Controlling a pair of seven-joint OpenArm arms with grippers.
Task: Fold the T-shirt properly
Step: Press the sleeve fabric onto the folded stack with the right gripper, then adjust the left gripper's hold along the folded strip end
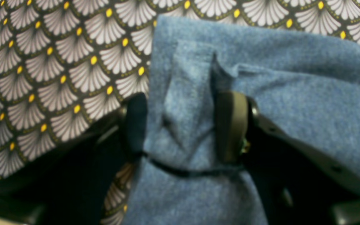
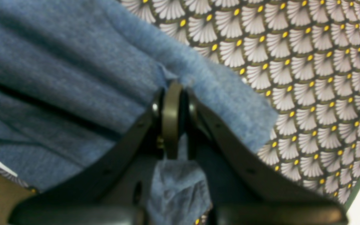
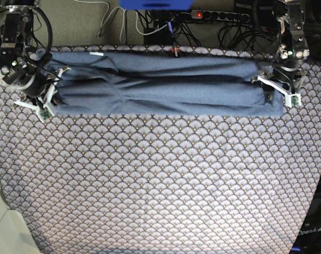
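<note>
1. Garment under inspection: slate-blue heathered cloth T-shirt (image 3: pixel 160 82), lying as a long horizontal band across the far part of the table in the base view, gathered into lengthwise folds with dark creases along its length.
2. Surface: dark tablecloth with a white scallop-fan pattern and yellow dots (image 3: pixel 160 180) covers the table; the T-shirt rests directly on it.
3. Left gripper (image 1: pixel 180 125): sits at the band's end on the right of the base view (image 3: pixel 279 90). The left wrist view shows its two jaws standing apart, one on each side of a raised ridge of blue cloth that fills the gap between them. A dark hem line crosses the cloth just below the pads. The outer finger (image 1: pixel 134 125) lies against the cloth's edge, over the tablecloth.
4. Right gripper (image 2: pixel 172 93): sits at the band's other end, on the left of the base view (image 3: pixel 46 100). The right wrist view shows its jaws drawn together, clamped on a thin edge of the T-shirt; a tuft of blue cloth hangs behind the jaws, toward the camera.
5. Both wrist views are soft in focus near the fingers; finer detail of contact cannot be told.
6. Background: black cables and a power strip with a red switch (image 3: pixel 213 15) lie beyond the table's far edge.
</note>
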